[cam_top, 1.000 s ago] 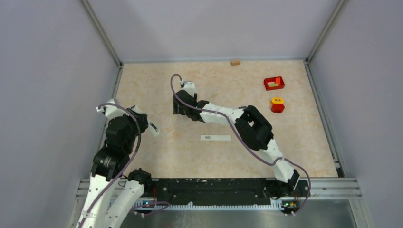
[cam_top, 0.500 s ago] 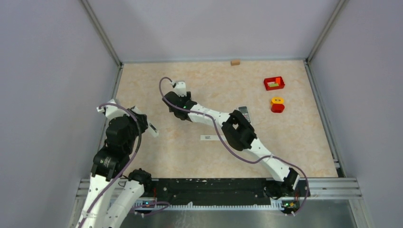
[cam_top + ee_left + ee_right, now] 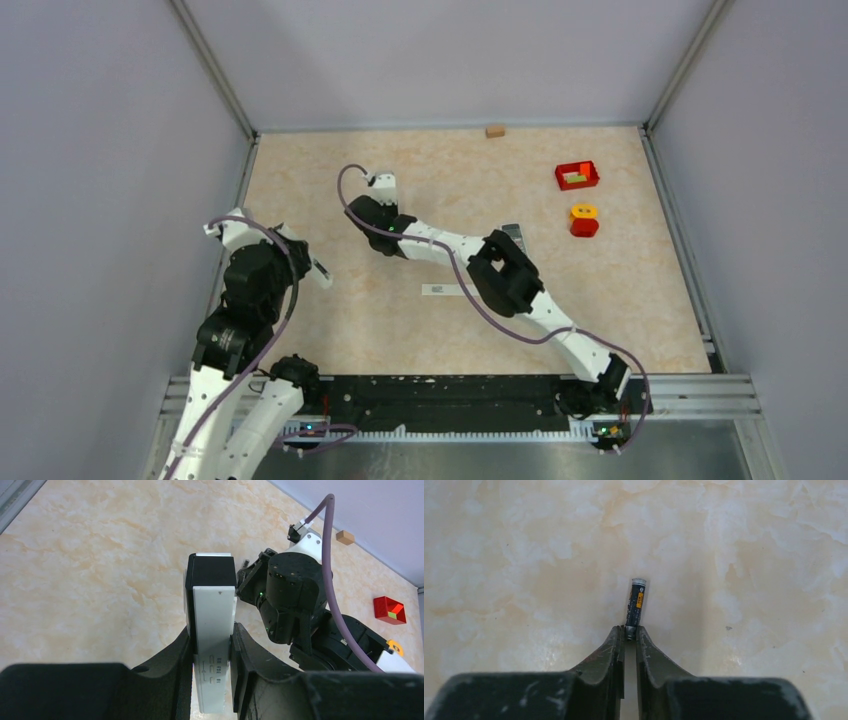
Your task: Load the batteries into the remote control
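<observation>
Marble tabletop, battery tip between right fingers

A pale beige, marble-patterned table top spreads evenly lit beneath and all around the jaws of the right gripper. Ahead of the left gripper, the same surface runs to a plain lilac-grey wall. Matching walls close three sides, joined by slanting metal corner posts. Behind both sets of jaws, a black rail and a grey metal plate edge the table.
</observation>
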Motion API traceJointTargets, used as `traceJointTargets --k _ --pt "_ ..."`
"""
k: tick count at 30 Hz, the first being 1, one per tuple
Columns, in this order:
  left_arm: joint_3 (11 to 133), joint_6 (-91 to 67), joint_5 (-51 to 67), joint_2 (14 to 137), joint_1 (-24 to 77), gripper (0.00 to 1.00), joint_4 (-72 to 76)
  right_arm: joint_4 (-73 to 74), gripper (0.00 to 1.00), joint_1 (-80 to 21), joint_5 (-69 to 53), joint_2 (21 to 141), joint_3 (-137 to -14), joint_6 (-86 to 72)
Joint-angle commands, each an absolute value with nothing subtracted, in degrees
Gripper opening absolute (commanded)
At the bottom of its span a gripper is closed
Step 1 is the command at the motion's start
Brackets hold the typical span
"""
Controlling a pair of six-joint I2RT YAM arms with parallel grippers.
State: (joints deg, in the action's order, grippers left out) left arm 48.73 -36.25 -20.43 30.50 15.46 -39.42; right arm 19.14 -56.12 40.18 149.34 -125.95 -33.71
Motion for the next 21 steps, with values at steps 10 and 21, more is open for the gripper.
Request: traceJointTargets --k 10,21 --pt "48.5 -36.5 -17.6 30.8 15.4 0.00 -35.5 17.1 0.02 -54.2 29.1 129.8 -94.8 -27.9" --pt "46.1 -28.1 22.1 31.7 15.4 0.00 -21.3 17.0 0.02 -53.4 21.2 115.1 -72.4 -25.0"
